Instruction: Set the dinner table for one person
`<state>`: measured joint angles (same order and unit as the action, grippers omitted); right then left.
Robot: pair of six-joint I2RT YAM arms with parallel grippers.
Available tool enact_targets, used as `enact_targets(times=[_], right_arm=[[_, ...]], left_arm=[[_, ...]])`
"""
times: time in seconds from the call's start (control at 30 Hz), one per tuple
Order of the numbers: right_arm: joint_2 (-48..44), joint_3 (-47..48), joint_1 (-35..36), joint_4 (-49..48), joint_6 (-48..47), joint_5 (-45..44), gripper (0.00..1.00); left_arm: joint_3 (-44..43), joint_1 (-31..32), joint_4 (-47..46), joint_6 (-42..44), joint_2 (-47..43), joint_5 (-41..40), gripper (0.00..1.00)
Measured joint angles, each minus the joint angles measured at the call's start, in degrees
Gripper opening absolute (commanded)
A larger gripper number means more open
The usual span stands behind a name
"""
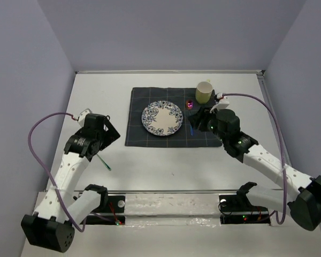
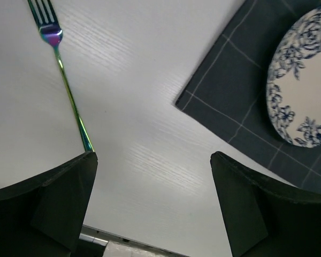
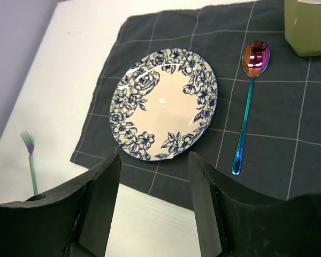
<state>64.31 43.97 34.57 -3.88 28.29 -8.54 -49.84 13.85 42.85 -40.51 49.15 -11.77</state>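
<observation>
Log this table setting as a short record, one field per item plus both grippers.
plate: on dark checked mat
spoon: on mat, right of plate
cup: mat's far right corner
fork: on bare white table, left of mat
left gripper: open, empty, near fork handle
right gripper: open, empty, over mat

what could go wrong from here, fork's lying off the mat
1. The fork lies flat on the smooth dinner table. Its handle runs to one finger of the open left gripper rather than between the two, so closing here would probably miss it or skid it.
2. The open right gripper hovers over the mat close to the spoon and cup. A careless move might nudge either.
</observation>
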Motion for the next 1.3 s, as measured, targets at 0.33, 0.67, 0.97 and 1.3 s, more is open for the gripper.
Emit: enact_targets(times=[0.33,0.67,0.97,1.3], right_arm=[[-10.5,-5.6,0.0,6.0,0.0,-0.7,0.61],[-12.7,-6.1,0.0,6.4,0.1,0.2,0.59],[-12.8,-6.7,0.0,6.4,0.2,0.2,0.59],[-12.9,-6.9,0.0,6.4,0.2,0.1,0.58]], left_arm=[[3.2,-2.4,0.0,-1.9,11.1,-5.9,0.96],[8.4,-11.1,-8.5,-0.4,23.9,-6.8,0.74],[11.7,-18.7,-16.3,2.6,27.7,-6.1,0.37],[11.6,-23.5,-25.5,6.5,30.6,-4.0,0.0]])
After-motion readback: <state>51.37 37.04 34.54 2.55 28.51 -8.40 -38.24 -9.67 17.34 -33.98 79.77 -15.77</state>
